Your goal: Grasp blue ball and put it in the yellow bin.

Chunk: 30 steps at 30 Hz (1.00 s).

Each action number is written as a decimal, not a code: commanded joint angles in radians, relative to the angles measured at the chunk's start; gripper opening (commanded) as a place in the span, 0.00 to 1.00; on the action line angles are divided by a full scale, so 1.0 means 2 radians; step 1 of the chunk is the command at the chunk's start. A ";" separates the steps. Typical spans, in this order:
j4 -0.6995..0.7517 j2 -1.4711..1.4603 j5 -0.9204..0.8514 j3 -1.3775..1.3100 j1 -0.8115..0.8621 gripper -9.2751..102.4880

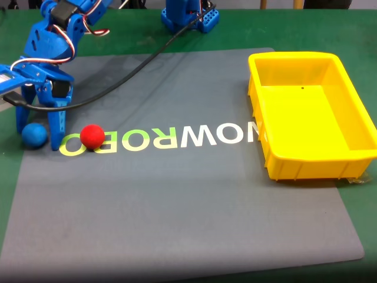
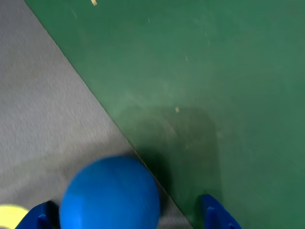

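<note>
The blue ball (image 1: 34, 134) rests at the left edge of the grey mat (image 1: 177, 200), where mat meets green table. My blue gripper (image 1: 38, 139) stands over it, open, one finger on each side of the ball. In the wrist view the blue ball (image 2: 110, 195) fills the lower left, close to the left fingertip (image 2: 40, 218), with a wide gap to the right fingertip. The gripper (image 2: 127, 217) is not closed on the ball. The yellow bin (image 1: 306, 162) sits empty at the mat's right side, far from the gripper.
A red ball (image 1: 92, 136) lies just right of the gripper on the mat's printed letters. A black cable (image 1: 141, 65) runs from the arm to a blue base (image 1: 189, 16) at the top. Green table (image 2: 214, 71) surrounds the mat.
</note>
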 commanded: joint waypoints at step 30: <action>-0.031 0.025 0.028 -0.028 -0.018 0.08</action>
